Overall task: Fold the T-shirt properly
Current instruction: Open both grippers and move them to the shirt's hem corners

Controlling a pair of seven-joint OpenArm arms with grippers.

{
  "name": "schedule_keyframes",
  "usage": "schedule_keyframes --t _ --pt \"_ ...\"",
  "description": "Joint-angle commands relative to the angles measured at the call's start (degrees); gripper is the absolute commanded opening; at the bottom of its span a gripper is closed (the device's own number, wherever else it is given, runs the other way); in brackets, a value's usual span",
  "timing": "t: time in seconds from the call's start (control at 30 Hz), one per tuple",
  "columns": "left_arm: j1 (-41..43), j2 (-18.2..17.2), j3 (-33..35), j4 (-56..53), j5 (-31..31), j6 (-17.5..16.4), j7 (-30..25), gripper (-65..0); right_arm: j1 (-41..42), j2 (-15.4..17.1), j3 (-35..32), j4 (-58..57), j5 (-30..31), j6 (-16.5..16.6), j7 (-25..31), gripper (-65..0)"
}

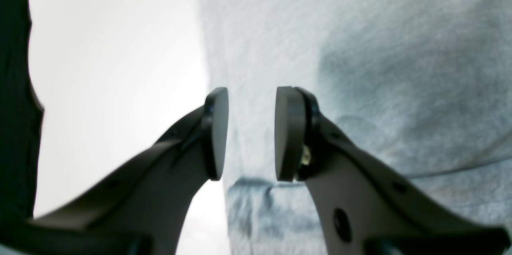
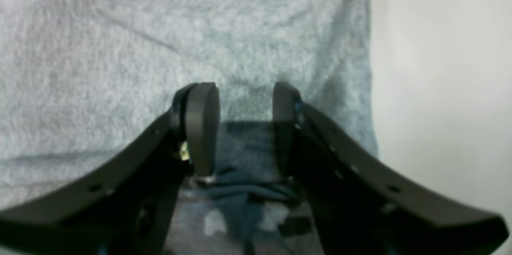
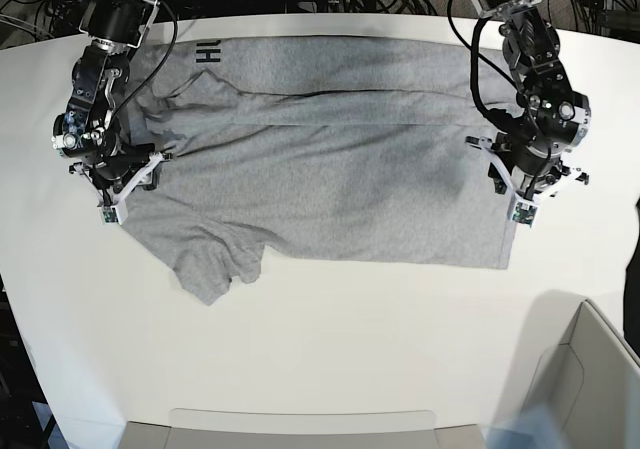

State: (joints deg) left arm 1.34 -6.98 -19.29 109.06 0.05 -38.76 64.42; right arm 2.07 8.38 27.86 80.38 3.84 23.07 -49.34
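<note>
T-shirt (image 3: 330,184) lies wide on white bench (image 3: 330,369), one long fold made at top. Sleeve still out. Left gripper (image 1: 251,135) fingers spread, empty, at shirt's edge. Right gripper (image 2: 246,127) fingers spread, empty, over shirt. More folds left.

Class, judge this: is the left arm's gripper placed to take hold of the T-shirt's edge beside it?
Not yet. The left gripper hangs open right over the T-shirt by its edge, with a clear gap between its pads and the cloth.
</note>
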Motion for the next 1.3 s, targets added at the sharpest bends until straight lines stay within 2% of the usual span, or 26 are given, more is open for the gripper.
schedule_keyframes --t 0.0,0.1,0.2,0.27,0.33,0.5,0.63,0.8,0.97,1.13,1.27 --pt "-0.77 -0.53 -0.1 0.88 -0.1 0.21 -0.91 -46.2 0.09 0.45 -0.03 1.6 -0.54 -0.08 -1.34 -41.3" --pt "-0.77 -0.53 -0.01 0.88 -0.1 0.21 -0.91 -46.2 0.18 0.37 -0.12 4.94 -0.28 0.09 -1.16 -41.3" --pt "-0.77 -0.53 -0.01 0.88 -0.1 0.21 -0.91 -46.2 1.58 0.45 -0.21 7.58 3.86 0.09 3.06 -41.3" --pt "-0.77 -0.53 -0.01 0.88 -0.1 0.21 -0.73 -46.2 3.87 0.98 -0.3 7.49 6.49 0.09 5.61 -41.3" --pt "-0.77 -0.53 -0.01 0.88 -0.1 0.21 -0.64 -46.2 7.39 2.12 -0.47 4.94 6.85 0.09 5.52 -41.3" --pt "0.37 -0.53 -0.1 0.88 -0.1 0.21 -0.64 -46.2 18.55 7.57 -6.98 -11.41 7.37 0.09 6.13 -41.3" --pt "0.55 -0.53 -0.1 0.88 -0.1 0.21 -0.64 -46.2 25.32 9.42 -11.64 -24.33 7.02 0.09 13.61 -41.3" --pt "0.55 -0.53 -0.1 0.88 -0.1 0.21 -0.64 -46.2 33.06 10.65 -17.88 -41.04 7.02 0.27 19.32 -41.3" --pt "0.55 -0.53 -0.1 0.88 -0.1 0.21 -0.56 -46.1 37.45 10.65 -19.64 -52.73 7.2 5.37 23.63 -41.3" --pt "0.55 -0.53 -0.1 0.88 -0.1 0.21 -0.56 -46.1 37.89 10.39 -20.08 -56.86 7.02 7.57 23.8 -41.3" --pt "0.19 -0.53 0.08 0.88 -0.1 0.21 -0.56 -45.9 37.89 9.6 -20.25 -58.88 6.76 10.91 23.63 -41.3"
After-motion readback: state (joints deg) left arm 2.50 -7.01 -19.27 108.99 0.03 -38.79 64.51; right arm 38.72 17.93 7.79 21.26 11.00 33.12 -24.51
